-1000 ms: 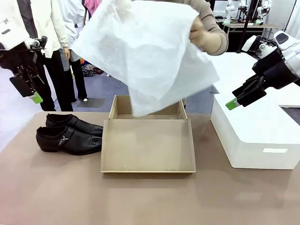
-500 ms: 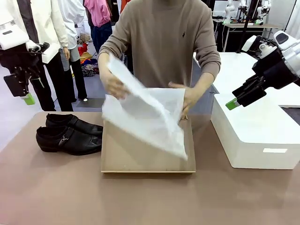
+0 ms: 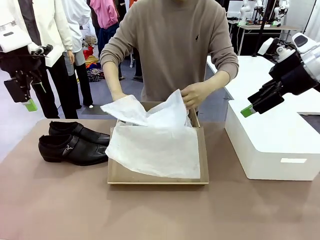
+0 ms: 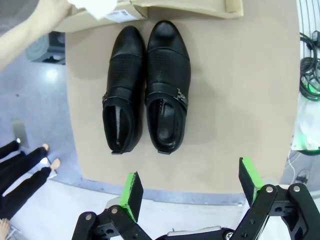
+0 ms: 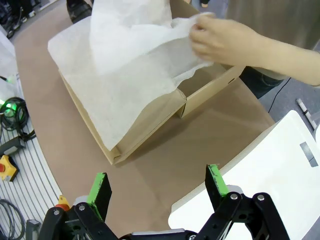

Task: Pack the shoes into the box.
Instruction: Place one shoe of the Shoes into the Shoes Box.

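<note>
The two glossy black shoes (image 3: 74,144) lie side by side on the table left of the box, toes toward it; from the left wrist they appear as shoes (image 4: 145,85) directly below. The brown cardboard box (image 3: 157,178) lies open mid-table, its lid flap flat toward me. A person's hands (image 3: 196,94) spread white tissue paper (image 3: 155,147) over it; the same tissue paper (image 5: 120,75) drapes the box (image 5: 150,131). My left gripper (image 3: 25,99) hangs high at the left, open and empty (image 4: 190,182). My right gripper (image 3: 250,107) hovers open above the white block (image 5: 157,187).
A large white block (image 3: 270,145) stands on the table right of the box, under my right arm. The person stands at the far edge, leaning over the box. Bare brown tabletop (image 3: 150,215) stretches across the near side. Cables lie beyond the table edge (image 5: 12,117).
The person brought the tissue paper down from overhead and laid it over the open box. My left gripper turned slightly; the right arm and the shoes stayed put.
</note>
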Robot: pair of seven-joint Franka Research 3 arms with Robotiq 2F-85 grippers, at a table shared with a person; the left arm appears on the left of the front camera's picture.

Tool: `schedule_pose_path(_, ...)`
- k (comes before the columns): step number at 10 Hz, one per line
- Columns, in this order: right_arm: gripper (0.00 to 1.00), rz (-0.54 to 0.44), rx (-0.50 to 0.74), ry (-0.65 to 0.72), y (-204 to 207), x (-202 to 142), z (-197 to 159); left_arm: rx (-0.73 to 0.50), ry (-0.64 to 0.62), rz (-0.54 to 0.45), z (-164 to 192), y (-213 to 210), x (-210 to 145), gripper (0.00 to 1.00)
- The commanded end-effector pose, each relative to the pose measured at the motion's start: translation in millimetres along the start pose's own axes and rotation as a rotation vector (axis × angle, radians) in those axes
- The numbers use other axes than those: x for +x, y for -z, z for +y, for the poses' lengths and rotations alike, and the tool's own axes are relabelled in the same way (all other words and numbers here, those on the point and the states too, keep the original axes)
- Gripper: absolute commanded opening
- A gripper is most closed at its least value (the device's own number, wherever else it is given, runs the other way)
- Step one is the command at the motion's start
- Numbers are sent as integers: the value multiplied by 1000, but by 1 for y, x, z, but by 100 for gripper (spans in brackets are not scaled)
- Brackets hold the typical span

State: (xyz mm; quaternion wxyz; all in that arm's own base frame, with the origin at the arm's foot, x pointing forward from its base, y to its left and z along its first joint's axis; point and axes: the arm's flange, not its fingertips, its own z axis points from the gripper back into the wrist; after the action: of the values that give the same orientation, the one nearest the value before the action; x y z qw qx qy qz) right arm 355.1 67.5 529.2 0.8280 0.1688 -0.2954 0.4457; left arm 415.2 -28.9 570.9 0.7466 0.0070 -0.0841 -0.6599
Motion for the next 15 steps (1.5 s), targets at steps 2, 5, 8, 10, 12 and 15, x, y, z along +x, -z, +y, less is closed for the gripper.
schedule_pose_path(2,100,-12,6,-1,1,0,-2,1,-4,24,9,0,-2,100)
schedule_pose_path(5,100,-12,6,-1,1,0,-2,14,20,43,41,5,-9,100)
schedule_pose_path(8,100,-12,6,-1,1,0,-2,3,21,48,79,13,-7,100)
schedule_pose_path(10,100,-12,6,-1,1,0,-2,12,54,78,100,25,-2,100)
schedule_pose_path(12,100,-12,6,-1,1,0,-2,26,102,106,119,41,3,100)
schedule_pose_path(15,100,-12,6,-1,1,0,-2,28,69,97,135,72,2,100)
